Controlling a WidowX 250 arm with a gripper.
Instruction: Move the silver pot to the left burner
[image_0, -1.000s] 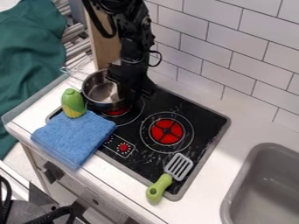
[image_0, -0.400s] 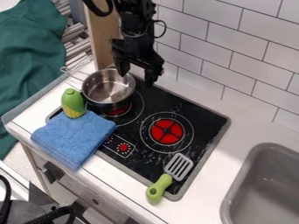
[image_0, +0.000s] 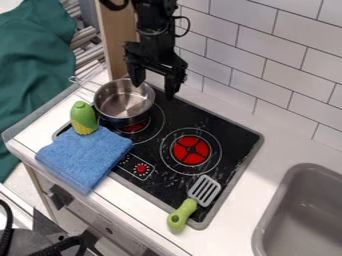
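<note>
Camera view: silver pot (image_0: 124, 104) rests partly over left burner (image_0: 137, 126), off-centre toward back, handle (image_0: 85, 86) angled outward, perhaps to keep it off burners; gripper (image_0: 155, 91) hangs near pot, jaws spread, pinching nothing; spatula (image_0: 192, 202) crosses edge of stove (image_0: 230, 155), grip outward, handy to grab; no legible lettering

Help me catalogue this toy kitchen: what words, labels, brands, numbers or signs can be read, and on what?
No word, label, brand, number or sign can be read.
Stove, around the red dial: white marks, too small to read.
</note>
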